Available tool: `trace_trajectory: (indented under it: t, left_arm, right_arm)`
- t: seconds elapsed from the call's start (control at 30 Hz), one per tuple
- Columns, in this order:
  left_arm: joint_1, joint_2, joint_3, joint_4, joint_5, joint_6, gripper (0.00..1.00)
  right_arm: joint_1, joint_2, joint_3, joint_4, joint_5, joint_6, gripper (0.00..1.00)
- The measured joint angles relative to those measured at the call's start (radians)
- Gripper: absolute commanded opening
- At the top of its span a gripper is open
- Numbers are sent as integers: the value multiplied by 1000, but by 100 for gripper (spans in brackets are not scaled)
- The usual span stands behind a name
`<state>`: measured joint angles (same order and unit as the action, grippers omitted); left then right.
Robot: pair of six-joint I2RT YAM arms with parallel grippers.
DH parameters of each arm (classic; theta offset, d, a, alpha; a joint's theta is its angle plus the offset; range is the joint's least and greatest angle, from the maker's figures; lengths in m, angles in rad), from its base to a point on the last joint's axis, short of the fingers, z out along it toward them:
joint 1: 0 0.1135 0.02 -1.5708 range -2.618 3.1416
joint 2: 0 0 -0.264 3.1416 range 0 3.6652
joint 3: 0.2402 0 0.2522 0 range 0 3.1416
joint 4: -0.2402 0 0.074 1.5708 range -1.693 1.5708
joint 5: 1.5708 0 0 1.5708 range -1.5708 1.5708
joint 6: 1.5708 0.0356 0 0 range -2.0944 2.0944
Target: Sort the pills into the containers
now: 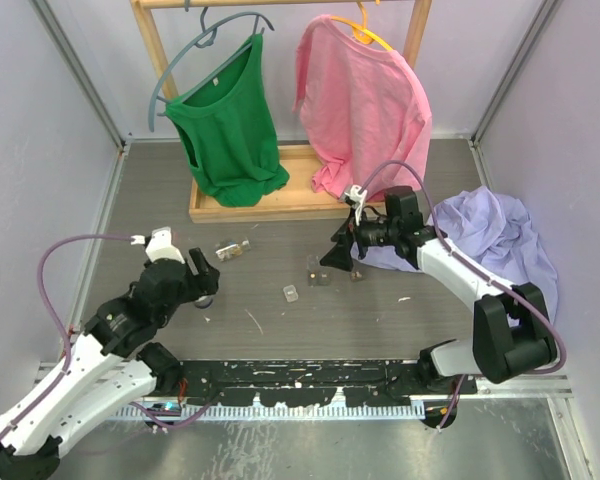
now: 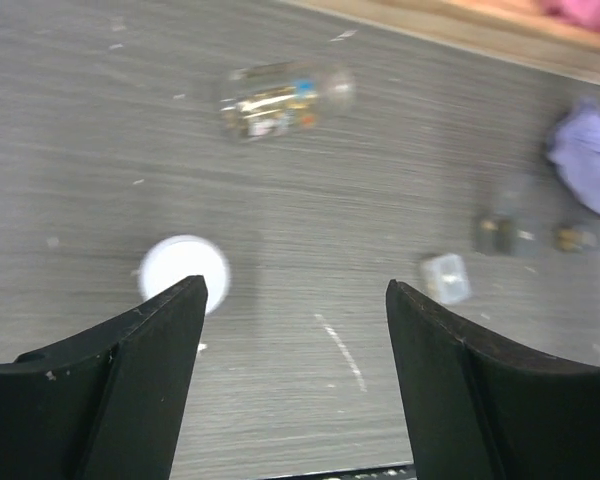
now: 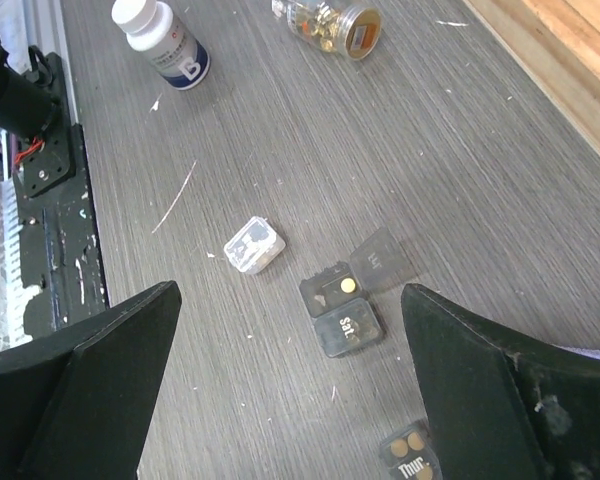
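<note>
Two joined dark tubs lie between my right gripper's [image 3: 290, 300] open fingers: one open [image 3: 332, 288] with a yellow pill inside, one shut and marked "Sat." [image 3: 350, 330]. A third dark tub marked "Thur." [image 3: 412, 452] holds yellow pills by the right finger. A clear tub [image 3: 254, 245] lies to their left, and shows in the top view [image 1: 291, 293]. A clear jar of pills [image 3: 330, 22] lies on its side farther off. My left gripper [image 2: 295, 300] is open and empty, hovering near a white pill bottle [image 2: 185, 270]. The right gripper [image 1: 335, 258] hovers above the dark tubs [image 1: 318, 278].
A wooden clothes rack base [image 1: 270, 205] with a green top [image 1: 225, 120] and a pink top [image 1: 365, 100] stands at the back. A purple cloth [image 1: 490, 235] lies at the right under the right arm. A black rail [image 1: 300, 375] runs along the near edge.
</note>
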<state>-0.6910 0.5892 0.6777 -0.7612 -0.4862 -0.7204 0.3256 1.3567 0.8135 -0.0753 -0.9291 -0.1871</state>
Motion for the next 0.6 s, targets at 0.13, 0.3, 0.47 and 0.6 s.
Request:
trace_trajectory:
  t: [0.13, 0.3, 0.47, 0.6]
  left_arm:
    - [0, -71, -53, 158, 162, 59, 81]
    - [0, 1, -145, 419, 361, 89, 83]
    - [0, 191, -162, 664, 491, 113, 84]
    - [0, 337, -158, 829, 554, 140, 81]
  right_arm:
    - [-9, 17, 2, -27, -13, -25, 94]
    - [-13, 92, 5, -48, -19, -34, 85]
    - [-13, 203, 30, -77, 18, -7, 69]
    - [-13, 270, 56, -96, 85, 27, 62]
